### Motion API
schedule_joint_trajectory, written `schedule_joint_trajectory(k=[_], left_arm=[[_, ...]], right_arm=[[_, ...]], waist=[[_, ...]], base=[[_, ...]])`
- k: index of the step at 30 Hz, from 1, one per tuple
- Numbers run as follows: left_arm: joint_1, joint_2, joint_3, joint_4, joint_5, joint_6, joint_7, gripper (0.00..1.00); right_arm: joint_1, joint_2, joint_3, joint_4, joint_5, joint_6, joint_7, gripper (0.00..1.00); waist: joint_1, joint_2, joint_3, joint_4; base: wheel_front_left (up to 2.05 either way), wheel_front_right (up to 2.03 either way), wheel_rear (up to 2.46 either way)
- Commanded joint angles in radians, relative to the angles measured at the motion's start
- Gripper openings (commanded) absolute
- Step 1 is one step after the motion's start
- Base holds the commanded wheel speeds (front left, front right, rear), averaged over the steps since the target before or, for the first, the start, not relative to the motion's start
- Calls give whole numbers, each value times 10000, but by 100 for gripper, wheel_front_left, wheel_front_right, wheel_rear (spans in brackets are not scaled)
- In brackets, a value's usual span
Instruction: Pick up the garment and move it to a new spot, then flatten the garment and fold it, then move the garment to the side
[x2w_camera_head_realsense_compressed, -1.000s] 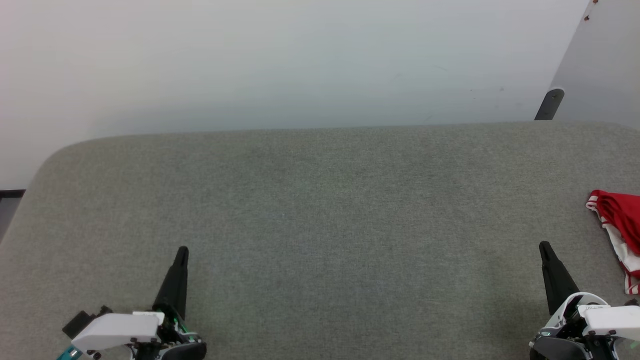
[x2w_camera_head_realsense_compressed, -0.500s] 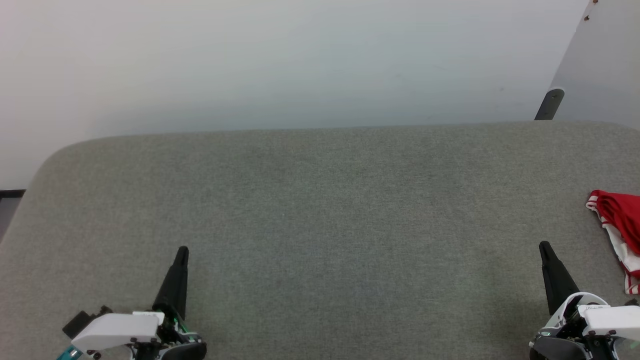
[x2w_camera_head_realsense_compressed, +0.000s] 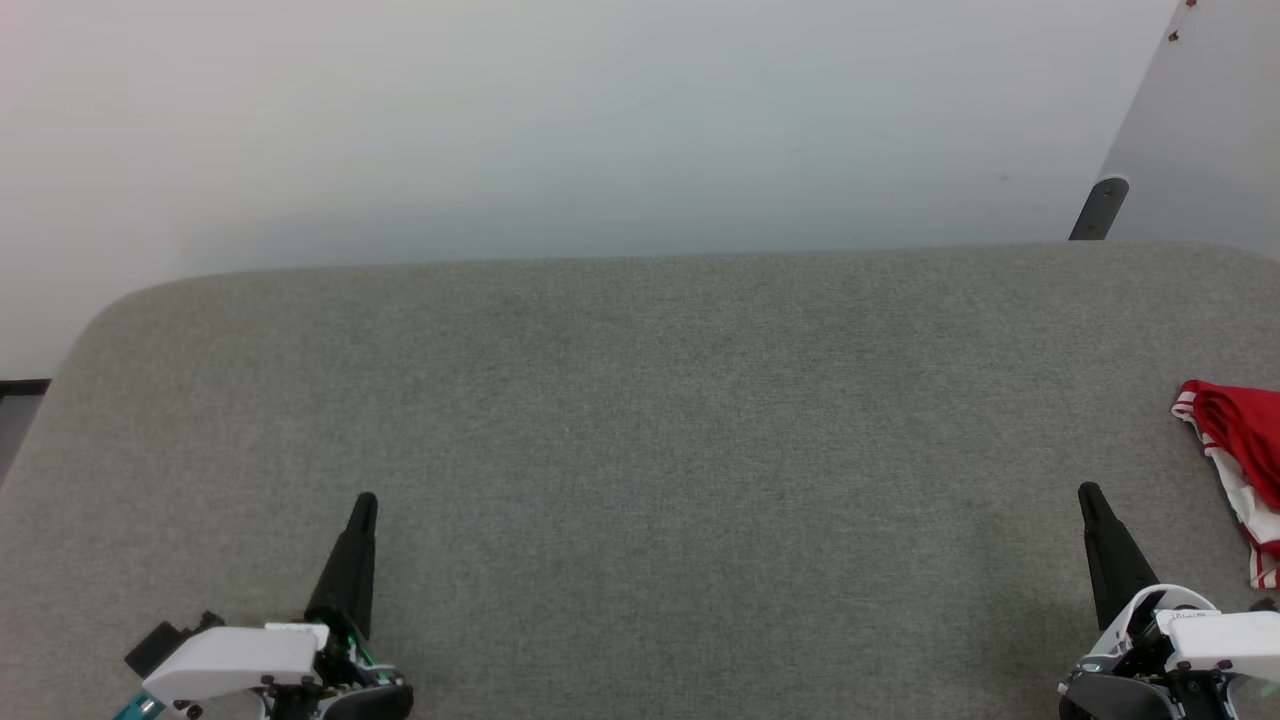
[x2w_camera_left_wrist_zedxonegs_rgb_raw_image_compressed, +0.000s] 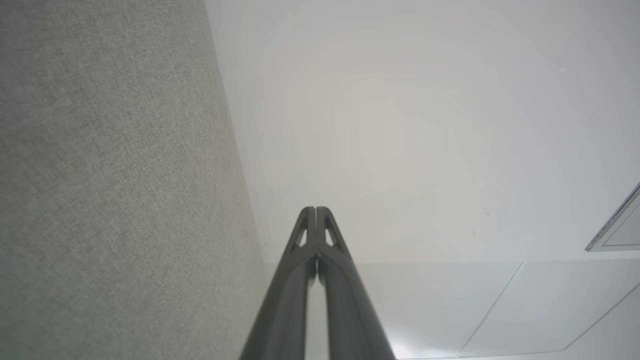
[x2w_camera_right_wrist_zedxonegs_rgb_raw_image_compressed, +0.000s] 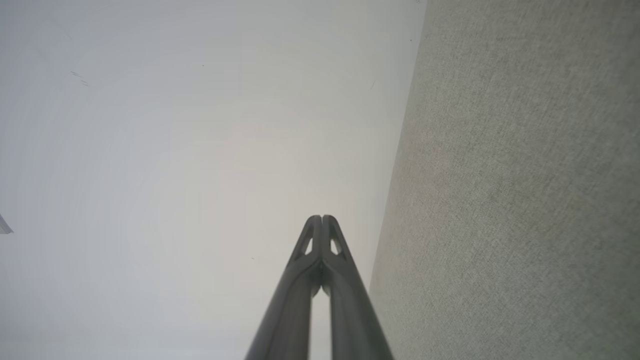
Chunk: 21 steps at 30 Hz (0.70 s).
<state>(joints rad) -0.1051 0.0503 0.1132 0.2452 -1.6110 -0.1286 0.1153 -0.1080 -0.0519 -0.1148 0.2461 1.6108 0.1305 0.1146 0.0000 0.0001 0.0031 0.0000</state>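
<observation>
The garment (x2w_camera_head_realsense_compressed: 1240, 450), red with white and red-striped trim, lies folded at the far right edge of the grey fabric table (x2w_camera_head_realsense_compressed: 640, 420), cut off by the head view's border. My right gripper (x2w_camera_head_realsense_compressed: 1088, 492) stands shut at the lower right, a short way left of the garment and apart from it. At the lower left my left gripper (x2w_camera_head_realsense_compressed: 366, 500) is shut too, holding nothing. In the left wrist view the left gripper (x2w_camera_left_wrist_zedxonegs_rgb_raw_image_compressed: 315, 209) has both fingers pressed together; the right gripper (x2w_camera_right_wrist_zedxonegs_rgb_raw_image_compressed: 322, 217) looks the same in its own view.
A pale wall (x2w_camera_head_realsense_compressed: 600, 120) rises behind the table's far edge. A grey panel with a dark bracket (x2w_camera_head_realsense_compressed: 1100, 208) leans at the upper right. The table's rounded corner (x2w_camera_head_realsense_compressed: 110, 310) is at the left, with dark floor (x2w_camera_head_realsense_compressed: 15, 400) beyond it.
</observation>
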Motion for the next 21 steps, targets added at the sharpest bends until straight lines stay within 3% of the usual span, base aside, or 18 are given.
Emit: schedule_joint_trajectory(k=[1, 21], left_arm=[[-93, -12, 18, 11, -35, -40, 12, 0], [-93, -10, 17, 11, -36, -40, 11, 0]], right_arm=[[-27, 38, 9, 0, 41, 4, 3, 0], [-27, 37, 9, -1, 42, 4, 2, 0]], waist=[[0, -1, 0, 0], [0, -1, 0, 0]], base=[[0, 0, 0], [0, 0, 0]])
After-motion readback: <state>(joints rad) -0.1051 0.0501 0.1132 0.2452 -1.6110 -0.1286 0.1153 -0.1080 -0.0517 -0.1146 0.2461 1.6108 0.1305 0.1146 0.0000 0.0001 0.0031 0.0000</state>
